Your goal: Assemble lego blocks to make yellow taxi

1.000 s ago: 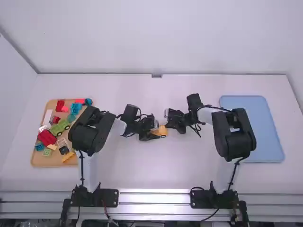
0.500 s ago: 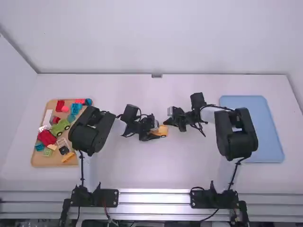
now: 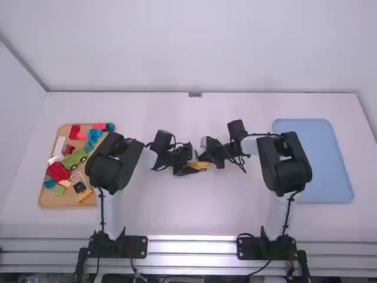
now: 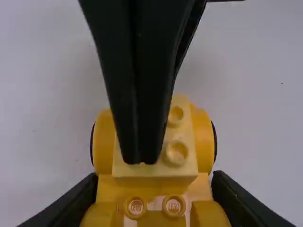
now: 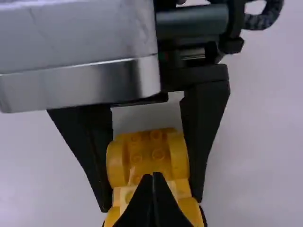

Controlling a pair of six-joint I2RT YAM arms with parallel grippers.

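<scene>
Partly built, the yellow taxi (image 4: 154,187) is gripped by the left end effector (image 4: 154,196) above the middle of the surface (image 3: 177,212). A pale yellow block (image 4: 182,163) is mounted; pressing by the closed right end effector (image 5: 152,177) and final placement seem left. Loose blocks (image 3: 58,171) are held in the tan tray (image 3: 53,202); a blue tray (image 3: 321,159) is set at the right.
</scene>
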